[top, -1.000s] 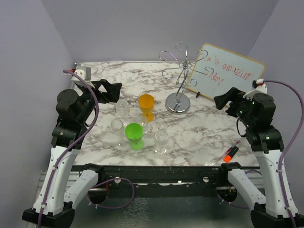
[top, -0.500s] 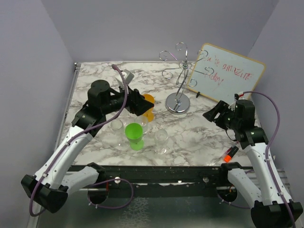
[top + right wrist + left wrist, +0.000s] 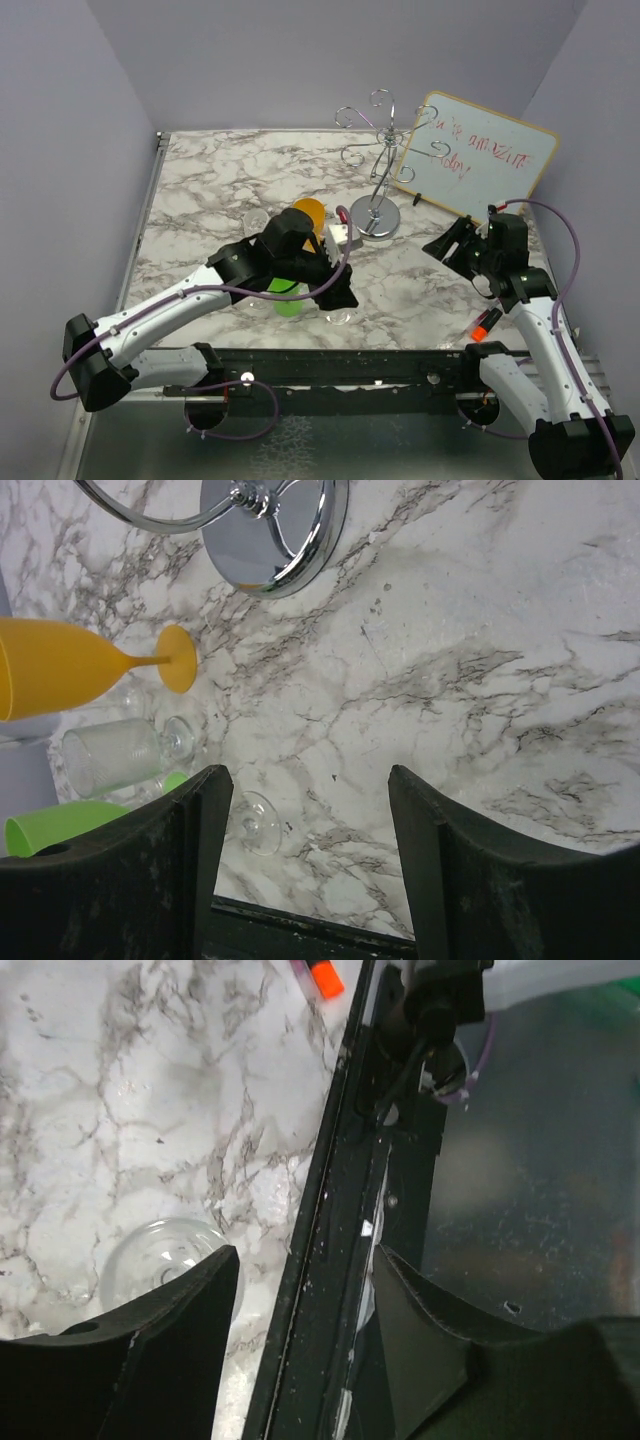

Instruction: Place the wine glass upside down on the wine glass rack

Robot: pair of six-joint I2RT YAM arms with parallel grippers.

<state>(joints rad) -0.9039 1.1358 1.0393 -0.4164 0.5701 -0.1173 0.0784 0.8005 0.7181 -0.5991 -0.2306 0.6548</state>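
Hovers with left gripper [image 3: 305,1260] about half open over the clear wine glass [image 3: 160,1260] at the near edge, likely to straddle it. Holds right gripper [image 3: 305,790] wide, facing the wine glass rack [image 3: 375,220] toward the far edge.

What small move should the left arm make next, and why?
Probably shift the left end effector sideways toward the clear wine glass: in the wrist view its open fingers frame the black table rail, while the glass sits off-centre, partly behind one finger.
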